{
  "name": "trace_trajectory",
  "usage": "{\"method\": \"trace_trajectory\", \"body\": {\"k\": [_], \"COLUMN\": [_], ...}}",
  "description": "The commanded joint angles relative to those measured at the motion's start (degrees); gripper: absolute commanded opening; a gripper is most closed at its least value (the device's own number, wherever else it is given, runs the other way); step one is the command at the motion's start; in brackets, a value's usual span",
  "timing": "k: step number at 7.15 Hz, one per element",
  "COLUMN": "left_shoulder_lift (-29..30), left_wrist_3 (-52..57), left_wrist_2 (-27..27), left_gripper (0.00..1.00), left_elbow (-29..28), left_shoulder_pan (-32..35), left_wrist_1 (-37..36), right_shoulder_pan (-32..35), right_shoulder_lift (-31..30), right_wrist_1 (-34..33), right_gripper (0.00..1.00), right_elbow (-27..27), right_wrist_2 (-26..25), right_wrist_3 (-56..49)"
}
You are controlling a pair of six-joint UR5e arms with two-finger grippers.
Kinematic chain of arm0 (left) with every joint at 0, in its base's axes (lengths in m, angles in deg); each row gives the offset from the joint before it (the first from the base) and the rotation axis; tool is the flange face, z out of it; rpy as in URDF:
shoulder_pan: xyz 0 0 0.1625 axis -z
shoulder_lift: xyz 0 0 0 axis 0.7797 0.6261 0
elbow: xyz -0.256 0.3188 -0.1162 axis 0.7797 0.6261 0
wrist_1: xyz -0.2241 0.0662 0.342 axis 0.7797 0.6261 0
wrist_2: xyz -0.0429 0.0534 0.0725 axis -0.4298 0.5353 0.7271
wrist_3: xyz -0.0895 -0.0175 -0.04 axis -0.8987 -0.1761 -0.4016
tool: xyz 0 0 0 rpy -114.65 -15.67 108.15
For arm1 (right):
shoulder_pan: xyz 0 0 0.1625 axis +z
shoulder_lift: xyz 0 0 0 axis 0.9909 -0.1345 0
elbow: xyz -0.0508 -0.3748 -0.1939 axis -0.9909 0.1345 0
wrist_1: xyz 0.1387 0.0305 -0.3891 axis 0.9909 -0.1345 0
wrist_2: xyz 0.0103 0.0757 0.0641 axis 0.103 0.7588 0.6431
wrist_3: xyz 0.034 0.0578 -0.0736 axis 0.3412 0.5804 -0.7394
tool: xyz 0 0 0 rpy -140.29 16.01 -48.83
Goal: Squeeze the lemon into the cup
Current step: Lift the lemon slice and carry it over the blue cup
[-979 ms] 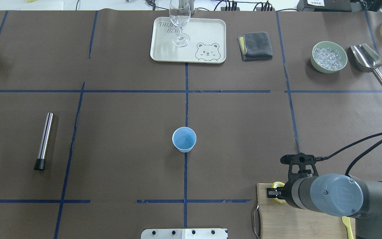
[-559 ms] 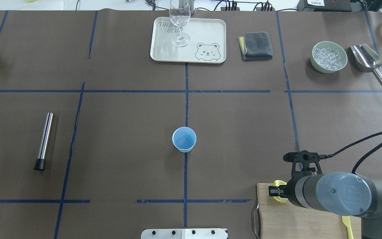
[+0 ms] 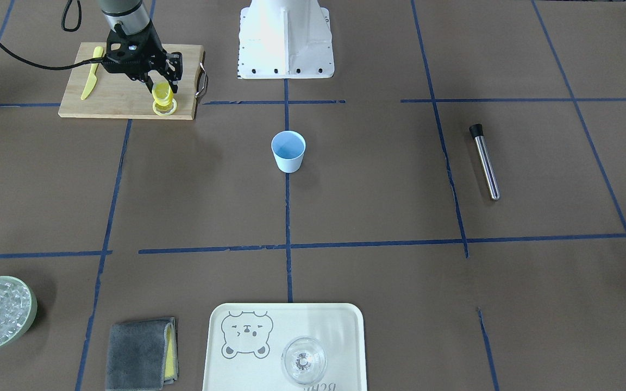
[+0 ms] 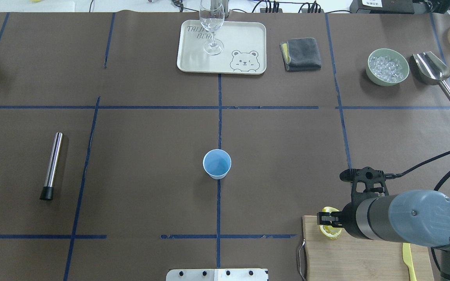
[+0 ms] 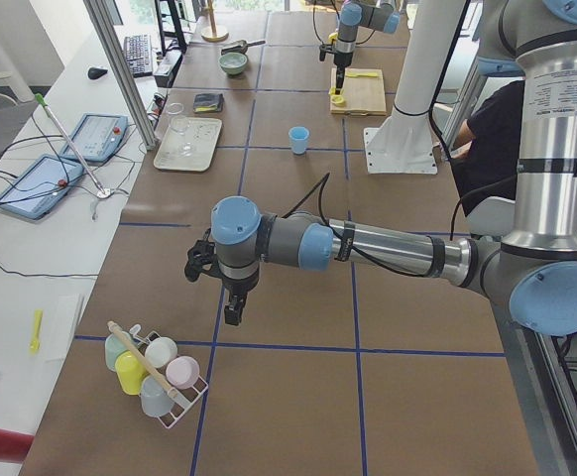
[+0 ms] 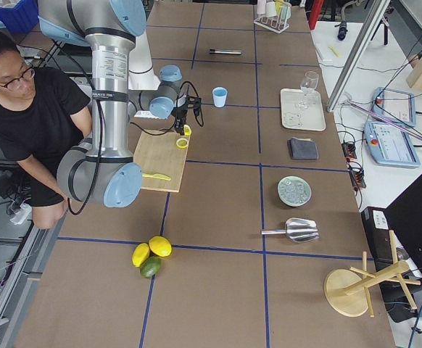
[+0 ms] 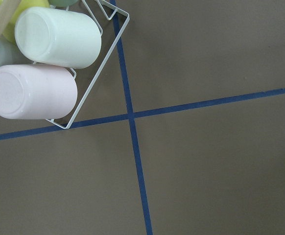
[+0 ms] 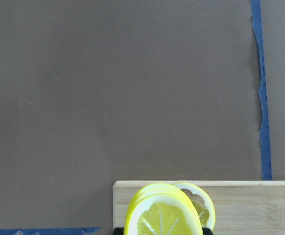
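The light-blue cup (image 4: 217, 164) stands upright at the table's centre, also seen from the front (image 3: 288, 151). My right gripper (image 3: 162, 87) hangs over the corner of the wooden cutting board (image 4: 365, 257), shut on a lemon slice (image 3: 161, 93) held on edge. In the right wrist view that lemon slice (image 8: 163, 218) fills the bottom, with a second slice (image 8: 201, 205) lying on the board behind it. My left gripper (image 5: 231, 297) shows only in the exterior left view, above the table near a cup rack. It is open.
A yellow knife (image 4: 408, 265) lies on the board. At the back are a tray (image 4: 244, 39) with a wine glass (image 4: 212, 27), a grey cloth (image 4: 301, 54), a bowl of ice (image 4: 388, 66) and a scoop (image 4: 434, 74). A steel tube (image 4: 52, 166) lies left.
My right arm has risen and drifted right, lifting the gripped lemon slice off the board. The other slice stays on the board. The cup has not moved.
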Motion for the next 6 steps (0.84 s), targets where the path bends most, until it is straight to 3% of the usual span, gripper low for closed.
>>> {"method": "trace_trajectory", "body": {"k": [1,3,4,6], "left_shoulder_lift": [0.0,-0.1,-0.2,-0.2], "left_wrist_3": [0.0,0.0,0.0,0.0], "left_wrist_2": [-0.1,-0.1,-0.1,-0.1], "left_gripper": [1.0,1.0,1.0,1.0], "left_elbow": [0.2,0.1,0.1,-0.4], "left_shoulder_pan": [0.0,0.0,0.0,0.0], "left_wrist_1": [0.0,0.0,0.0,0.1], "right_shoulder_pan": [4.6,7.0,8.4,10.7], "right_shoulder_lift": [2.0,8.9,16.0,29.9], "right_wrist_1": [-3.4,-6.6,-11.3,-14.4], "right_gripper": [0.61,0.64,0.64,0.63], "right_elbow": [-3.6,-2.8,-0.7,9.0], "right_wrist_2": [4.4,6.1,6.0,5.3], "right_wrist_3": [0.0,0.4,0.4,0.8]}}
